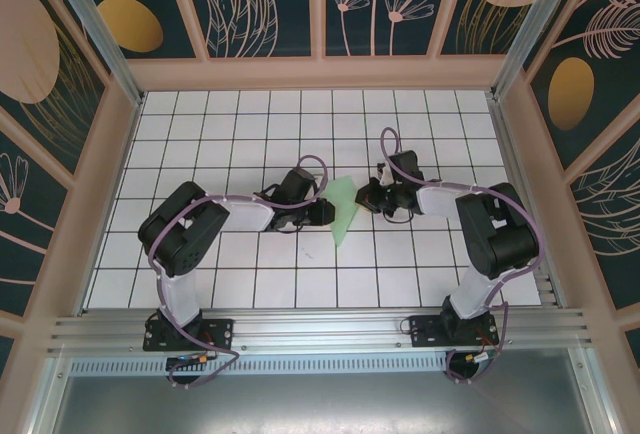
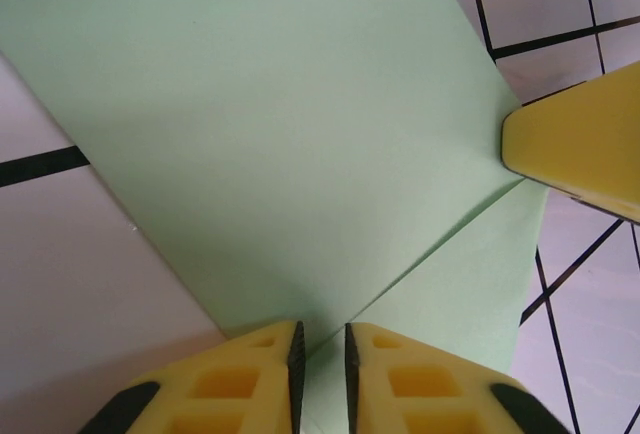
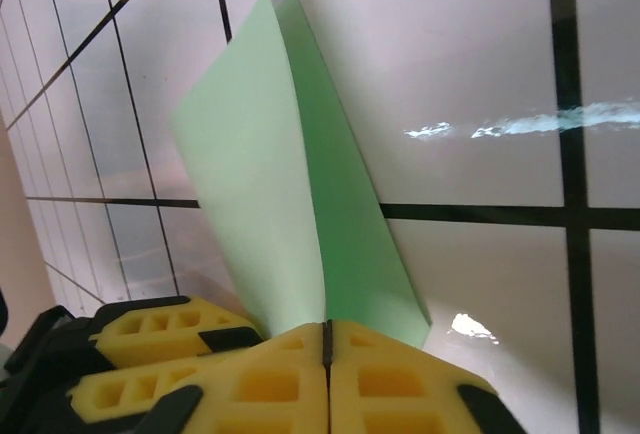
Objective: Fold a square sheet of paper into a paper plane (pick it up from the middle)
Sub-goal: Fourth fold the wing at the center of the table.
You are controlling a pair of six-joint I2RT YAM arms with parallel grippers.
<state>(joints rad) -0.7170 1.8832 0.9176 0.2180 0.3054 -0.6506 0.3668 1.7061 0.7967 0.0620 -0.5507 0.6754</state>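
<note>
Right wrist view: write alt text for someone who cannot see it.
The yellow right end effector is shut on the edge of a folded green paper, whose two layers fan upward in the frame. Behind it lies the white gridded table.

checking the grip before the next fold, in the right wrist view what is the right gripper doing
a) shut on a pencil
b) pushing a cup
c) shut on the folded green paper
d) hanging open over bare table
c: the right gripper is closed tight, its jaws touching, and the green paper rises folded from between them.
</note>
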